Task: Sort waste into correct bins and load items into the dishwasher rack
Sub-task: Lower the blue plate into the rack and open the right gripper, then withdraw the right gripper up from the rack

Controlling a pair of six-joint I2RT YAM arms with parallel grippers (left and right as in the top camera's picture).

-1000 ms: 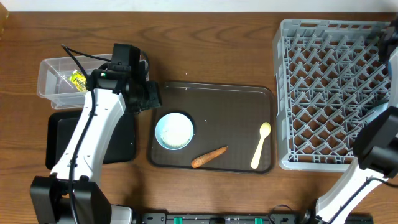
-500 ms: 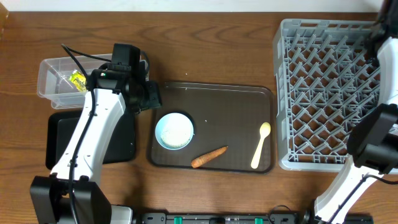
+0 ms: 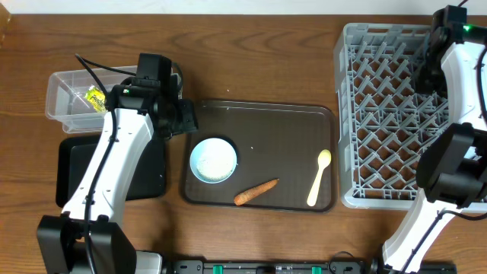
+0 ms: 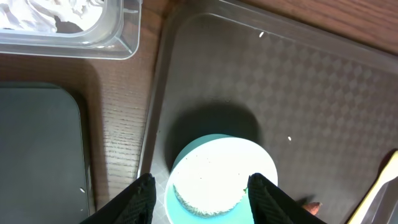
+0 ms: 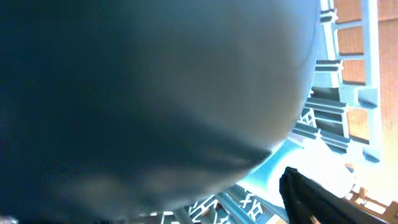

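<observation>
Jaws of the left gripper (image 4: 200,183) stand apart above the pale-blue bowl (image 4: 221,152).

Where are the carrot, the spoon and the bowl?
carrot (image 3: 256,192), overhead view, middle of its body
spoon (image 3: 318,180), overhead view, middle of its handle
bowl (image 3: 192,160), overhead view, its left rim

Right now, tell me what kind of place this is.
Likely a robot bench staged as a dish-clearing station: a grey dishwasher rack, a brown serving tray holding a bowl and spoon, and a clear waste tub on a wooden table.
</observation>
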